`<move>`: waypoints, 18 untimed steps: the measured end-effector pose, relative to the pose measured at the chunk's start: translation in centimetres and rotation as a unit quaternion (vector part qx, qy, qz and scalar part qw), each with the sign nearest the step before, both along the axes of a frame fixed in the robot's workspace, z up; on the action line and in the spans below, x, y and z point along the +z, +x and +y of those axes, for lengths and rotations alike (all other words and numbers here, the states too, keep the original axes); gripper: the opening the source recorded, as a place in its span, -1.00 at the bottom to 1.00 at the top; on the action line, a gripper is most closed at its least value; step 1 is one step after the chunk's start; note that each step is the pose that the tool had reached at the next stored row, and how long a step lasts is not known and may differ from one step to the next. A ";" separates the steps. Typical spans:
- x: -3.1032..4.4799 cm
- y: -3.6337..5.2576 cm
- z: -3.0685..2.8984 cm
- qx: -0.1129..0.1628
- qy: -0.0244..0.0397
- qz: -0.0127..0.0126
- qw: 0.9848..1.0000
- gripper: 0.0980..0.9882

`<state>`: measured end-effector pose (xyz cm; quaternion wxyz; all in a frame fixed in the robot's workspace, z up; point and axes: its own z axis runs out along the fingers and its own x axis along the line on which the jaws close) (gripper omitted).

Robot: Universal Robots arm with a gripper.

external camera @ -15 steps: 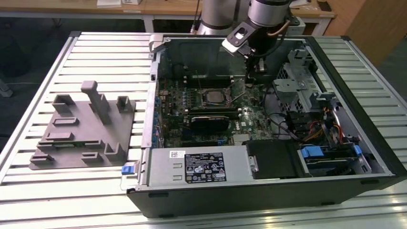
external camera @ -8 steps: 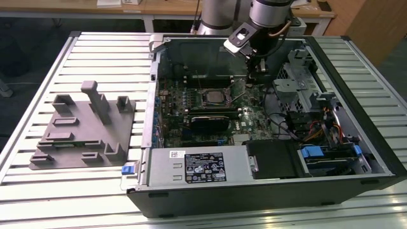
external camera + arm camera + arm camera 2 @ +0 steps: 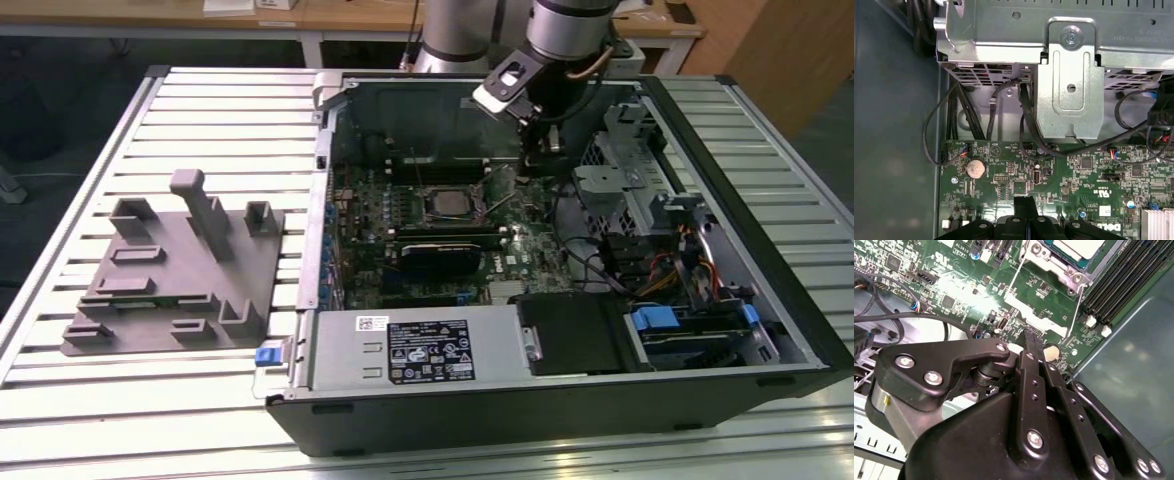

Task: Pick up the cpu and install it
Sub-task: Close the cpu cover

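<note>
exterior view: gripper point(image 3: 545, 158) over mobo point(image 3: 529, 246)
fingers point(image 3: 1029, 342): pinched together, holding nothing
cpu point(image 3: 1077, 246): sits in socket point(image 3: 1043, 255), apart from gripper

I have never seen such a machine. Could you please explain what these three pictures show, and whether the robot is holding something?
This is one robot arm reaching into an open computer case that lies on a slatted table. The exterior view sees the whole scene from outside; the two wrist views come from cameras riding on the arm, looking past its gripper. The gripper is shut and holds nothing, close over the green motherboard. The cpu lies in its socket on that board. At the exterior view's left stands a grey plastic tray.
</note>
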<state>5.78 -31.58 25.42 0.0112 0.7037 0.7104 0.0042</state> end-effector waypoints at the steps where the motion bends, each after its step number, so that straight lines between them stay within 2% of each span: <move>1: -0.07 0.05 0.02 0.000 0.000 0.000 1.000 -0.98; 9: -1.02 0.14 0.12 0.000 0.000 0.002 1.000 -0.98; 13: -1.05 0.05 0.12 0.000 0.000 0.002 1.000 -0.98; 18: -1.05 -0.57 0.12 0.000 0.000 0.002 1.000 -0.98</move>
